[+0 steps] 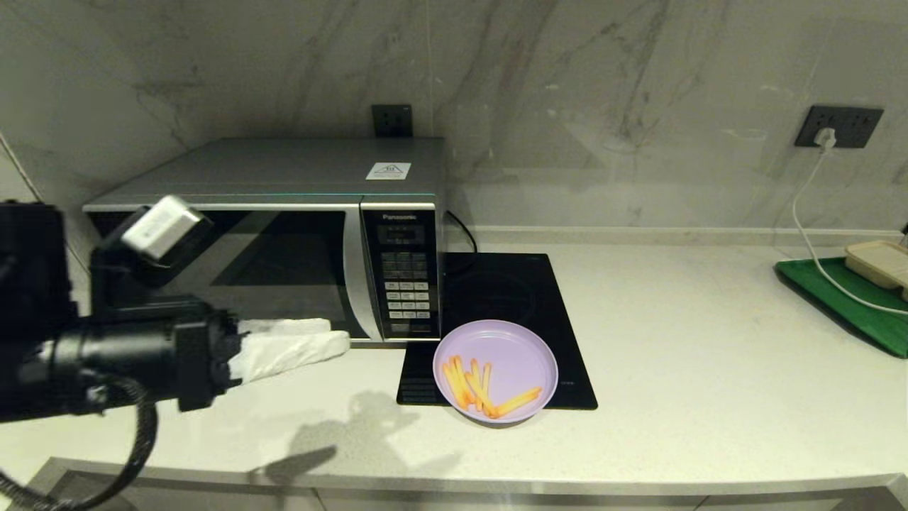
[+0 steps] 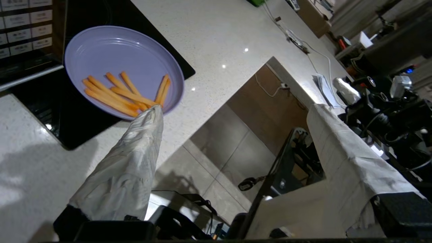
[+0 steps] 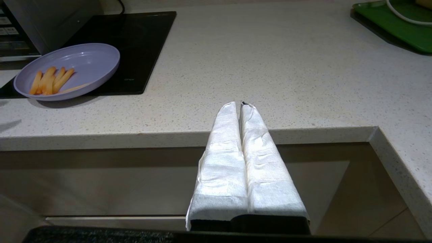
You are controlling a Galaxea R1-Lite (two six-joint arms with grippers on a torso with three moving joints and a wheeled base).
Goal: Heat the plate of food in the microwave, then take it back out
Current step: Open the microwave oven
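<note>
The microwave (image 1: 284,262) stands at the back left with its dark door closed. To its right the lilac plate of food (image 1: 511,355) rests on the front corner of a black hob, with fries (image 1: 475,387) on its near side. My left gripper (image 1: 339,335) hovers over the counter in front of the microwave's lower right corner, pointing at the plate and a short way left of it. In the left wrist view its fingers (image 2: 135,152) stand wide apart around nothing, and one tip lines up with the rim of the plate (image 2: 111,50). My right gripper (image 3: 240,104) is shut and empty, low at the counter's front edge.
The flat black induction hob (image 1: 511,298) lies right of the microwave. A green tray (image 1: 844,298) with a beige box (image 1: 879,261) sits at the far right. A white cable (image 1: 809,213) runs from a wall socket onto the tray. The counter's front edge (image 3: 303,133) is just before the right gripper.
</note>
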